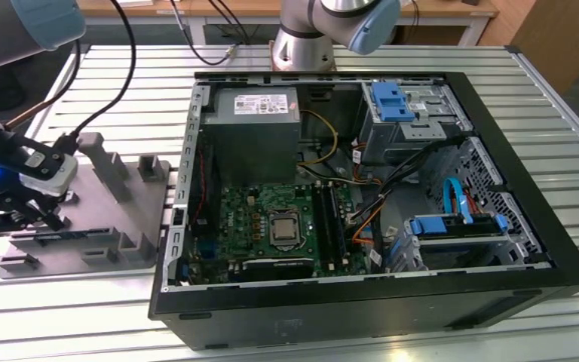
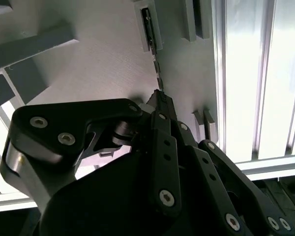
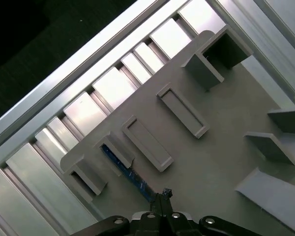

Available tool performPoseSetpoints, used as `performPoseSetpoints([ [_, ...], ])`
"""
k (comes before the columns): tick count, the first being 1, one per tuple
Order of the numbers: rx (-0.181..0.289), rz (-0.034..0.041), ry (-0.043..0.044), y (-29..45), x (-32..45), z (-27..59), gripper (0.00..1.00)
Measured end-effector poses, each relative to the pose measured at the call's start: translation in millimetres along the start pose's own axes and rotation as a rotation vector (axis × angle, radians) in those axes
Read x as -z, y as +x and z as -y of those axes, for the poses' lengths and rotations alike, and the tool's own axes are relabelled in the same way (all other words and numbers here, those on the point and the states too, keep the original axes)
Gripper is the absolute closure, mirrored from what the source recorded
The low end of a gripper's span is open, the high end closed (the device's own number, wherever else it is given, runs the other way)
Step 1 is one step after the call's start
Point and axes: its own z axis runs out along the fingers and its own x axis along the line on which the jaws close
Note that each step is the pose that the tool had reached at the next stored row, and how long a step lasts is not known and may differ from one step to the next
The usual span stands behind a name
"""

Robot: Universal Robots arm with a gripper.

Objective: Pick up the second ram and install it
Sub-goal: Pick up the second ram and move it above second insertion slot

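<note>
One hazard: binding or slipping on lift, caused by end-only hold. Note gripper (image 3: 163, 194) clenched on ram (image 3: 132, 174) end. Find ram edge-up in slot at tray (image 3: 211, 162) edge, apart from tray's tall ribs (image 3: 265, 189).

- Slim, flat second ram (image 3: 132, 176), dark with a blue tint, long and narrow.
- Standing on edge in a slot of the grey tray (image 3: 211, 162).
</note>
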Motion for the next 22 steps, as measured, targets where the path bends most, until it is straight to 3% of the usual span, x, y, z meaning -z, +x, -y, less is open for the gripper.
performPoseSetpoints([
  [22, 0.162, 0.0002, -0.0044, 0.0, 0.0, 0.0, 0.90],
])
